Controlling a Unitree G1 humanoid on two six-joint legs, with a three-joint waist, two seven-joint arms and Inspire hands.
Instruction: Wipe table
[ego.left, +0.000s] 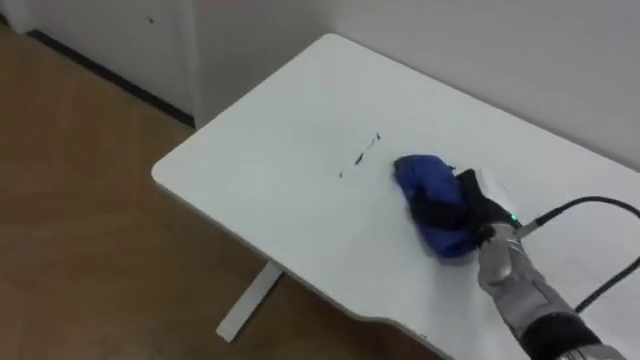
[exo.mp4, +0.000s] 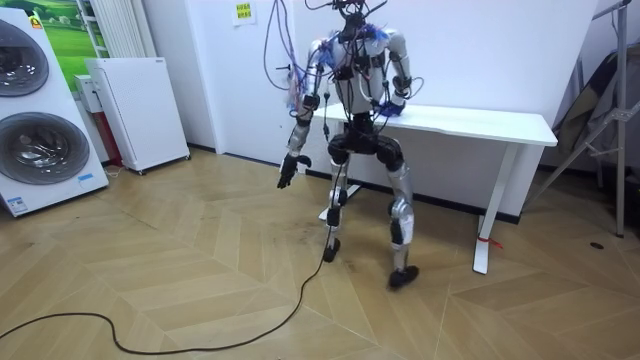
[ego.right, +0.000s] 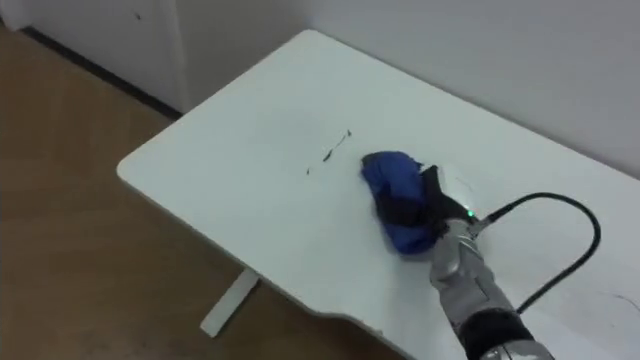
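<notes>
One blue cloth, bunched into a lump, on the white table, toward the right-hand part of the top as seen from the head and well in from the near edge. Gripped by the right hand: dark fingers curled over and round the cloth's near side, pressing it onto the tabletop, wrist and forearm reaching in from the lower right. Just to the left of the cloth, not touching it, a few thin dark marks in a short slanting line on the white surface. Beyond the marks, bare tabletop out to the rounded left corner. Under that end, a white table foot on the wooden floor. Behind the table, a pale wall with a dark skirting strip low at the upper left.

From the room view: standing close against the table's long side, near the end on the room view's left, facing the table, knees slightly bent, feet apart on the herringbone boards. Right arm bent and up on the tabletop. Left hand hanging low beside the hip, clear of the table, fingers loose and roughly straight, holding nothing. Farther to the room view's left, two stacked washing machines and a low white cabinet against the wall.
</notes>
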